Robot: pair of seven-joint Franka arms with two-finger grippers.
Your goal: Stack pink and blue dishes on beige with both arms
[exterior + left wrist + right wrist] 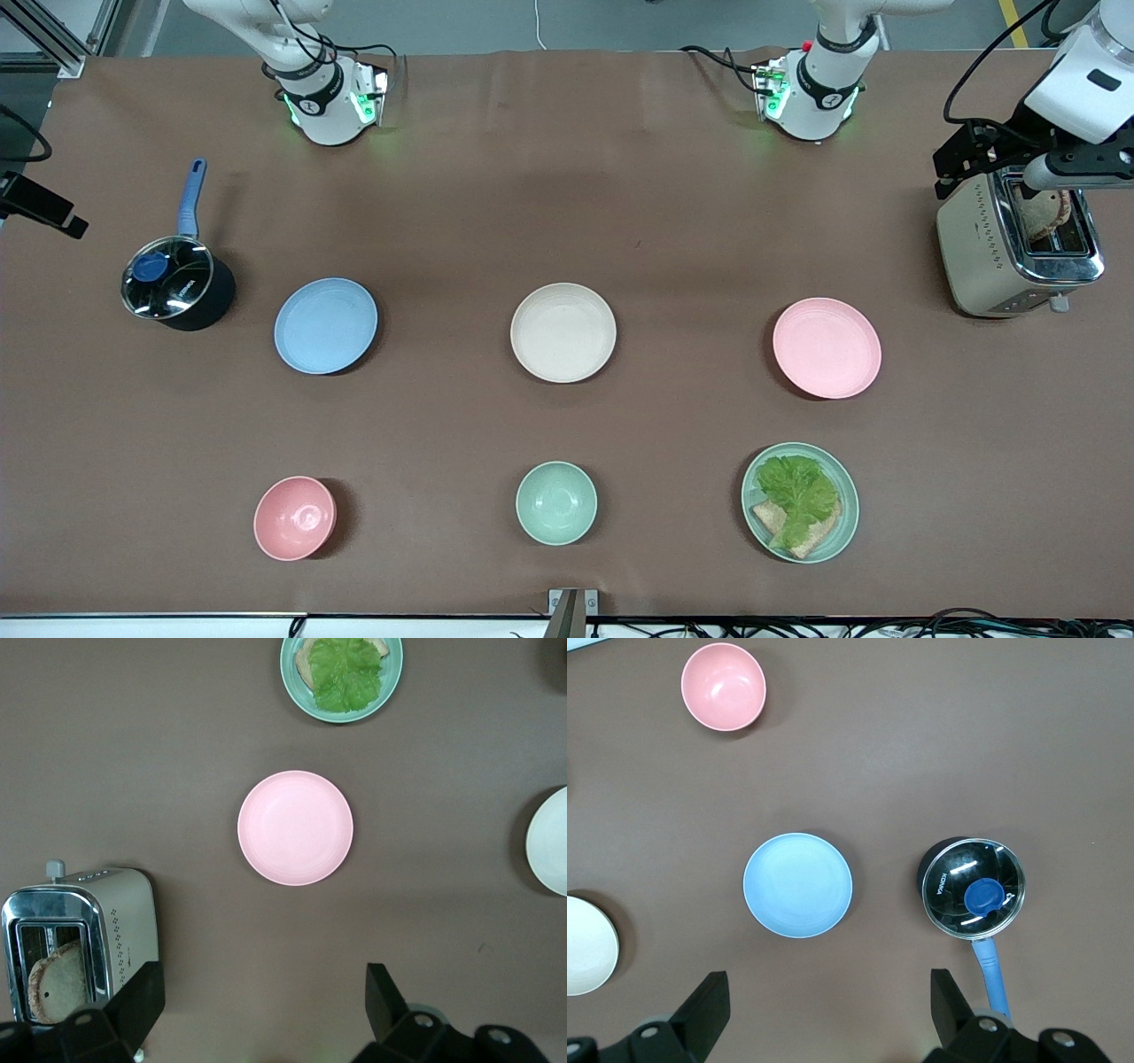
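**Robotics lab, tabletop test bench**

A lab is indicated: two white arm bases (323,97) are bolted along one edge of a brown-covered table (567,221), aluminium framing (53,35) is seen at a corner, loose cables (886,620) along another edge. Kitchenware is laid out in rows as props.

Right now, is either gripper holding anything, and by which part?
Nothing. Left gripper open above the pink plate; right gripper open above the blue plate.
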